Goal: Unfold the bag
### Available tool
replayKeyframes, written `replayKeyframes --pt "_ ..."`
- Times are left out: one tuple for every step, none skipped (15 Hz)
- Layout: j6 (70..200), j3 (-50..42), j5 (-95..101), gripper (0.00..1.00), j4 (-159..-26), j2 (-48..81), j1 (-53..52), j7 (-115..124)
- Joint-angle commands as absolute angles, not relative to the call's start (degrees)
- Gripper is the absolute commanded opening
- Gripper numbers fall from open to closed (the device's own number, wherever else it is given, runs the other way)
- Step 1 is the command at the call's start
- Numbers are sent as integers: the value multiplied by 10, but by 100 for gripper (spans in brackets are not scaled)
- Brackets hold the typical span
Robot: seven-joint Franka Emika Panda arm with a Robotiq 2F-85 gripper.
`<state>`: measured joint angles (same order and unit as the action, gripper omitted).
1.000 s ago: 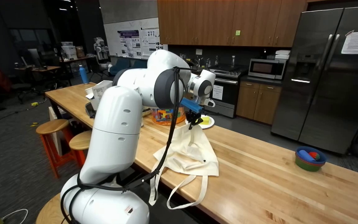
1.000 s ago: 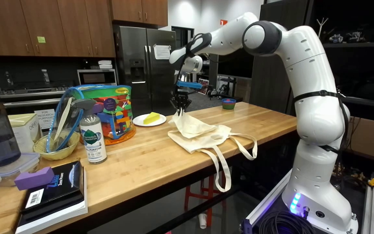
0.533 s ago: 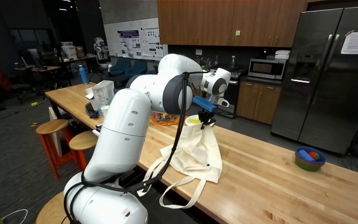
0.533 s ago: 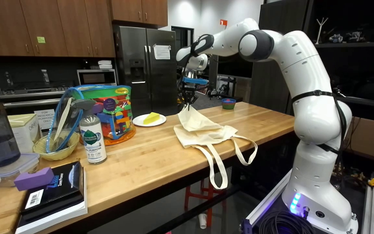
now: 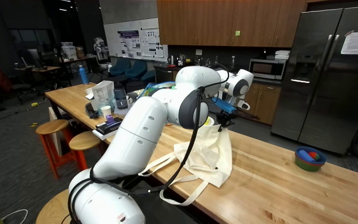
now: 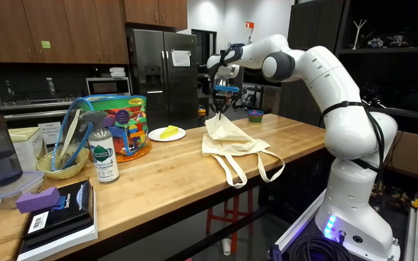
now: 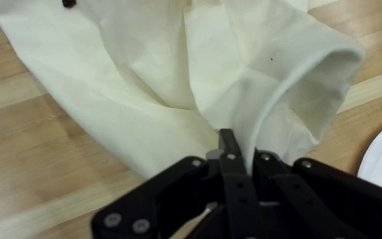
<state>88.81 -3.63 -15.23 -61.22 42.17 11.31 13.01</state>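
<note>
Slid sideways since a second ago, the cream bag [image 6: 232,140] now sits farther from the white plate [image 6: 154,135] and nearer the stacked bowls [image 6: 255,116], and one of its straps [image 5: 200,191] hangs less far below the edge of the worktop [image 6: 172,170]. Creased and partly folded, the bag lies on that worktop, with the end away from the straps lifted into a peak by the gripper [image 7: 246,151], which is pressed together on an edge of its cloth. Beside the pinched edge, the wrist view shows the bag's cloth curling into an open fold, and a dark spot [image 7: 69,3] marks the cloth elsewhere. Nearest to the bag is the plate, apart from it and near the lifted end, with a yellow wedge [image 6: 169,132] on it. Farther from the bag on that side stand a clear pack of colourful blocks [image 6: 122,116] and an upright spray bottle [image 6: 103,156]. On the opposite side of the bag, well apart, sit the bowls, a blue thing [image 5: 305,155] and a red thing [image 5: 314,156] inside them. Well away from the bag on the plate side, a purple block [image 6: 38,199] rests on a flat black package [image 6: 69,214]. Past the worktop, farthest from the bag, stands a dark refrigerator [image 6: 178,88].
</note>
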Motion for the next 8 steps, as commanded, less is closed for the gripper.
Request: replayKeyframes --pt "828 -37 -171 1 -484 501 152 145" --pt "819 -36 -176 1 -461 516 163 148" --pt "810 -36 -179 1 -438 532 173 152" --pt "797 -37 -181 1 -411 548 182 157" --pt "791 -36 -184 1 -389 563 190 162" --pt "786 -36 -186 1 -371 574 198 167" --pt "781 -35 -188 1 -357 581 206 171" --pt "783 -28 -189 1 -355 581 212 175"
